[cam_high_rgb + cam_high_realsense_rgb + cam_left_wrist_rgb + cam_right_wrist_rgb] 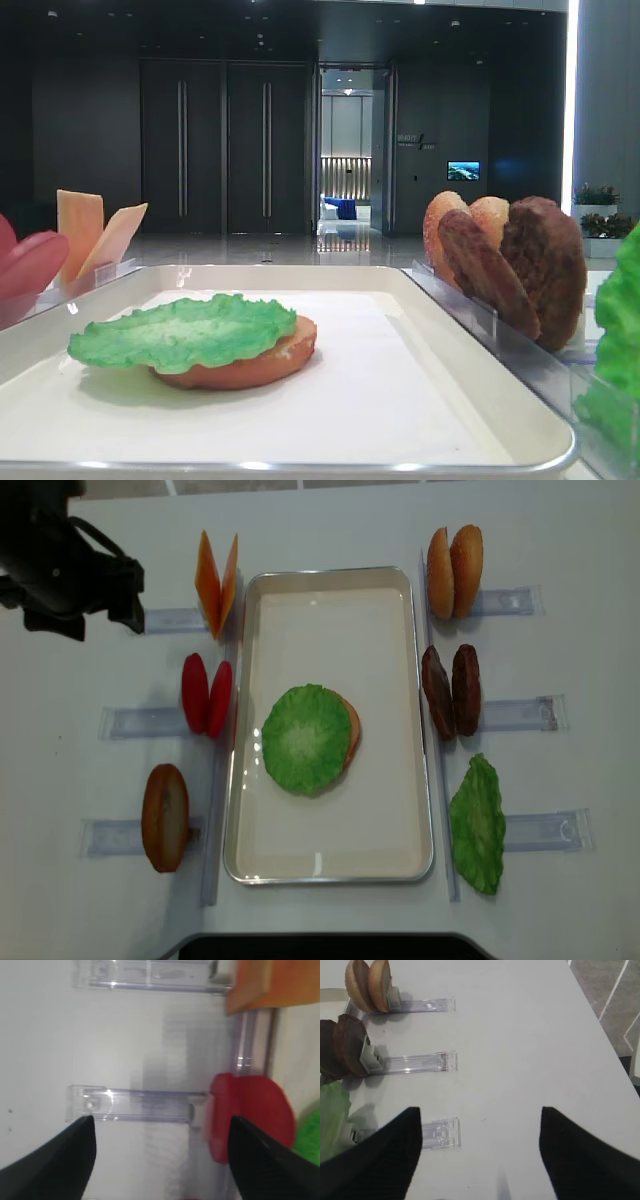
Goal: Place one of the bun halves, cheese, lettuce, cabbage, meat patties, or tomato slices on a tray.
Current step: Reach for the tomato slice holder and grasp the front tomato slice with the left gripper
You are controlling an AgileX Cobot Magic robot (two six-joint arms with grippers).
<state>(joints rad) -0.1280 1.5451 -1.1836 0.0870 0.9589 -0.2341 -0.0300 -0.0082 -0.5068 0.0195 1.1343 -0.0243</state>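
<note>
The white tray (330,865) holds a bun half (262,364) with a green lettuce leaf (304,738) lying on top. Left of the tray stand cheese slices (216,580), two tomato slices (207,695) and another bun half (165,817). To its right stand bun halves (455,570), meat patties (450,690) and a lettuce leaf (478,825). My left gripper (161,1120) is open over the table with nothing between its fingers; a tomato slice (250,1115) stands just beyond its right finger. My right gripper (480,1110) is open over bare table, right of the patties (345,1047).
Clear plastic holders (135,720) run out from each food stack on both sides of the tray. The left arm's dark body (65,570) hangs over the far left corner. The table's right edge (615,1045) lies near the right gripper.
</note>
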